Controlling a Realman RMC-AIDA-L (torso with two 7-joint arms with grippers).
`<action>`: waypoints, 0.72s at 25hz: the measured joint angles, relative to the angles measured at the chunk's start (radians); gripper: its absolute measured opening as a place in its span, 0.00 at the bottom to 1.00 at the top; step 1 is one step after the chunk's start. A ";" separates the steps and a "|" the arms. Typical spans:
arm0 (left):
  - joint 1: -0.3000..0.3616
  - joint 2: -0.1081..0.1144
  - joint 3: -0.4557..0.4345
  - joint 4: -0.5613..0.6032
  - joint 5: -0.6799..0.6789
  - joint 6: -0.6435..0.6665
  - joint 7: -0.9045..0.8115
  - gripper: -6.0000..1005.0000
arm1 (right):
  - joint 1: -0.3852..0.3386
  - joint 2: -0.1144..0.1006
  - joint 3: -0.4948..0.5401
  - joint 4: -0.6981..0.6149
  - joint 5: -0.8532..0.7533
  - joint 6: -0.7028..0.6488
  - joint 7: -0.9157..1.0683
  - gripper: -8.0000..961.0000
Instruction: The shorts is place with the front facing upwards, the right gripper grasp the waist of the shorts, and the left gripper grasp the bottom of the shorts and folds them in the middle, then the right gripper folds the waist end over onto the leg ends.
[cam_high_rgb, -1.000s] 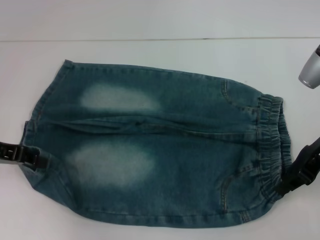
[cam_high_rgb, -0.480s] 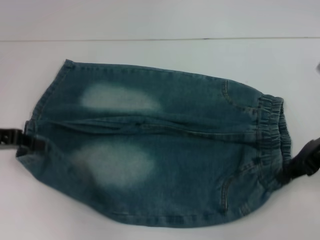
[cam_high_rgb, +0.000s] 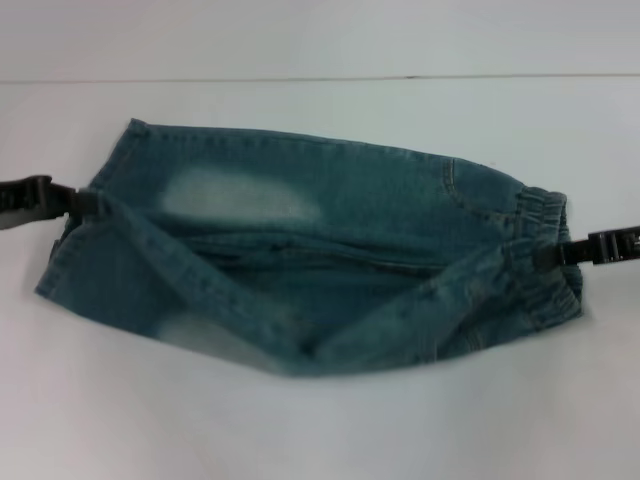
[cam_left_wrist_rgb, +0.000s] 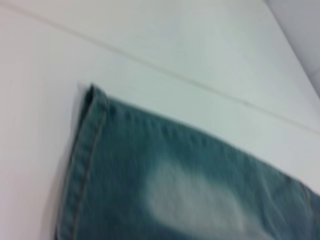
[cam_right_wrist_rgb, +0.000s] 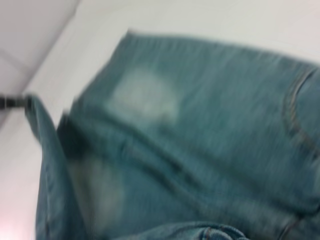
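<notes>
White worktop (cam_high_rgb: 320, 430), plain, wide; a thin seam line is seen running across its far part.

Faded blue-green denim shorts (cam_high_rgb: 330, 215) are spread across the middle of the worktop, leg ends toward the robot's left, ruffled elastic waist (cam_high_rgb: 545, 215) toward its right. The near long edge is raised off the surface at both ends and sags between them in a shallow V, low point near the centre front. The far half lies flat, a pale bleached patch showing on it.

The bottom of the shorts (cam_high_rgb: 100, 205), the straight stitched hem, is held up at the left; its far corner is seen flat on the worktop in the left wrist view (cam_left_wrist_rgb: 87, 165).

Left claw (cam_high_rgb: 80, 202), black, is seen clamped on the hem at the shorts' left edge, raised above the worktop.

Right claw (cam_high_rgb: 555, 252), black, is seen clamped on the waist at the right edge, likewise raised.
</notes>
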 joint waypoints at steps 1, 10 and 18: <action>-0.004 0.000 0.000 -0.009 -0.010 -0.023 0.002 0.10 | -0.010 0.000 0.005 0.006 0.029 0.022 0.004 0.05; -0.007 -0.013 0.009 -0.065 -0.131 -0.217 0.043 0.11 | -0.045 0.016 0.042 0.072 0.187 0.217 0.068 0.05; -0.009 -0.035 0.010 -0.099 -0.240 -0.317 0.119 0.11 | -0.045 0.067 0.048 0.073 0.195 0.392 0.056 0.05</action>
